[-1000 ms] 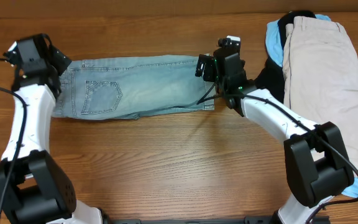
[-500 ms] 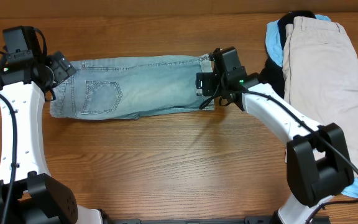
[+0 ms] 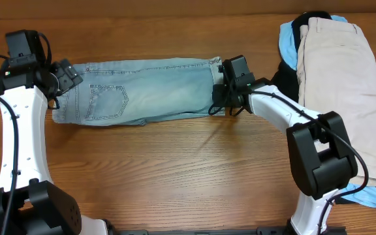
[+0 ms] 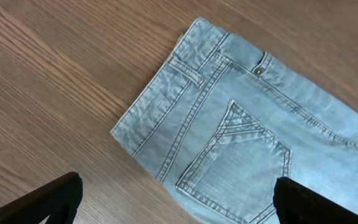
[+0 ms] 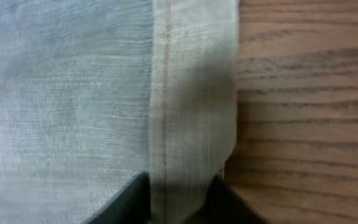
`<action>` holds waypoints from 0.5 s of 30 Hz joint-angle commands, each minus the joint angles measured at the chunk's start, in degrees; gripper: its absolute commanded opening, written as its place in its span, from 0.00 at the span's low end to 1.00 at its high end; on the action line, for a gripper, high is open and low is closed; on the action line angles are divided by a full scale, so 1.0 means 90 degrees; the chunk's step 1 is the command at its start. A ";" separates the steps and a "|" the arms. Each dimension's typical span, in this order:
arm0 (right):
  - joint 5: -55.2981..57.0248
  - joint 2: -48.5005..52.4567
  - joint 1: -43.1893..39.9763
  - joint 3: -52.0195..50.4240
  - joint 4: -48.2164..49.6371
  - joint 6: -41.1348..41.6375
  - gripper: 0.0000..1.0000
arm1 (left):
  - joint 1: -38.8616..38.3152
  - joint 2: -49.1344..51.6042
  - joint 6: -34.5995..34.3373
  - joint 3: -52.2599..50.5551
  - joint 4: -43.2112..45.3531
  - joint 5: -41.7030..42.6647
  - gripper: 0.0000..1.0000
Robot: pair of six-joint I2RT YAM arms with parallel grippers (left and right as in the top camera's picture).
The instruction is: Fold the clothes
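Note:
Light-blue jeans lie flat on the wooden table, folded lengthwise, waistband to the left and leg hems to the right. My left gripper hovers open over the waistband corner; in the left wrist view its gripper spans wide above the back pocket and bare wood. My right gripper is down at the hem end. In the right wrist view its gripper is closed narrowly round the stitched hem band, with a dark finger on each side of the fabric.
A pile of clothes sits at the right edge: beige trousers on top, a blue garment and a black one under them, more light-blue cloth at the front right. Bare wood lies in front of the jeans.
My right gripper dropped onto the jeans' hem end and its jaws closed in around the hem. The left arm shifted slightly and rose a little, still open.

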 commanded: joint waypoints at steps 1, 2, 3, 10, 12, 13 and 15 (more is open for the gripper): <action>-0.0044 0.0044 -0.0019 0.0131 -0.0170 0.0005 0.18 | -0.0019 0.0075 0.0138 -0.0090 -0.0100 0.0070 1.00; -0.0049 0.0044 -0.0019 0.0131 -0.0279 0.0010 0.14 | -0.0019 0.0075 0.0192 -0.0090 -0.0143 0.0070 1.00; -0.0046 0.0044 -0.0019 0.0131 -0.0427 0.0049 0.11 | -0.0019 0.0075 0.0243 -0.0090 -0.0197 0.0070 1.00; -0.0095 0.0034 -0.0019 0.0134 -0.1778 0.0340 0.04 | -0.0017 0.0075 0.0340 -0.0090 -0.0590 0.0073 1.00; -0.0141 -0.0027 -0.0019 0.0134 -0.1994 0.0338 0.04 | -0.0017 0.0075 0.0355 -0.0090 -0.0663 0.0073 1.00; -0.0138 -0.0085 -0.0019 0.0148 -0.2086 0.0311 0.04 | -0.0017 0.0075 0.0435 -0.0090 -0.0699 0.0080 1.00; -0.0141 -0.0245 -0.0034 0.0211 -0.2276 0.0284 0.13 | -0.0027 0.0075 0.0627 -0.0090 -0.0736 0.0172 1.00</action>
